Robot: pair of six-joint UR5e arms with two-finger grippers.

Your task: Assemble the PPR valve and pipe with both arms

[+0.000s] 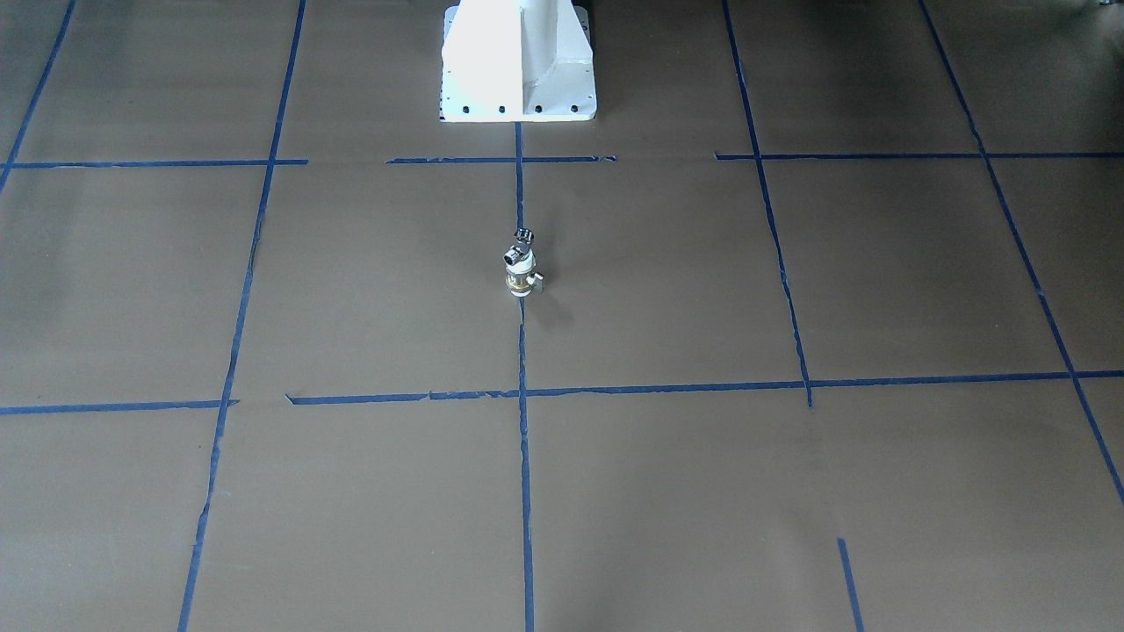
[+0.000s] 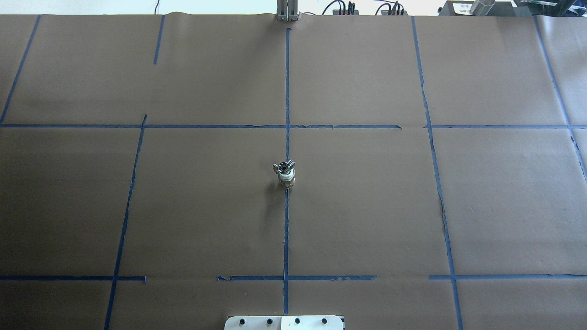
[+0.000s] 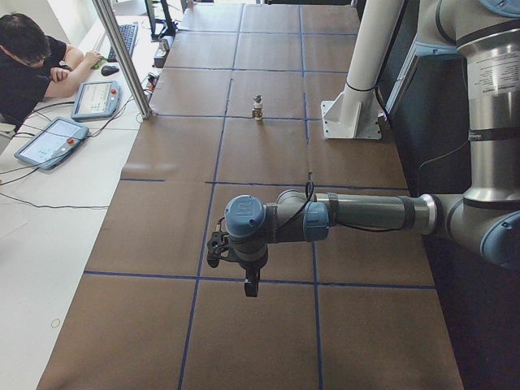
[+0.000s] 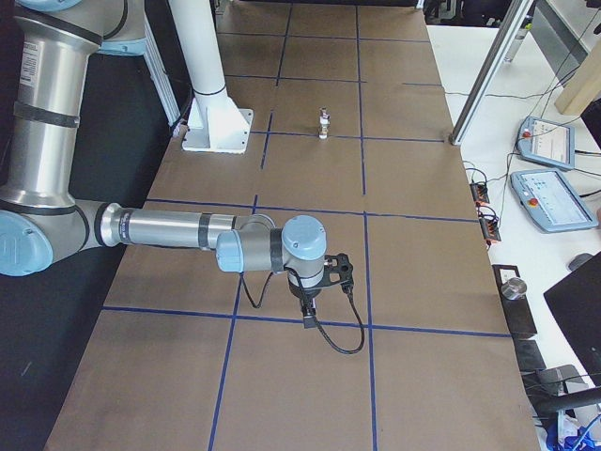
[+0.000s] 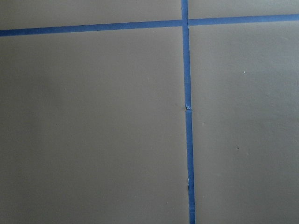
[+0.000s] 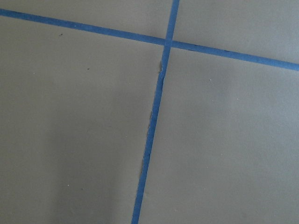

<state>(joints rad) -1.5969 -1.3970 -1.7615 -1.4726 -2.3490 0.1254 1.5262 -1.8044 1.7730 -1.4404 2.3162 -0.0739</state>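
Exterior left view: left gripper [image 3: 252,286] at the end of the near left arm [image 3: 357,213], pointing down, hanging well above the brown-papered surface [image 1: 790,491] close to a crossing of blue tape lines [image 1: 524,439]. Released or clenched: cannot tell from this side. Exterior right view: much the same for the right gripper [image 4: 308,316] on the near right arm [image 4: 178,228], pointed down over the opposite end of the surface, its state likewise not to be told. Both wrist views filled with paper and tape only.

Well apart from both grippers, at mid-surface on the central tape line and in front of the white pedestal base [image 1: 518,61]: PPR valve [image 1: 520,279] standing upright, white plastic at the top, brass-coloured middle, small silver lever sticking out sideways. Seated on its upper end, touching: pipe [image 1: 523,235], shiny chrome, short branches spread like a T.

Beyond the surface's far edge, seated operator [image 3: 28,65] at a white desk with teach pendants [image 3: 49,140].
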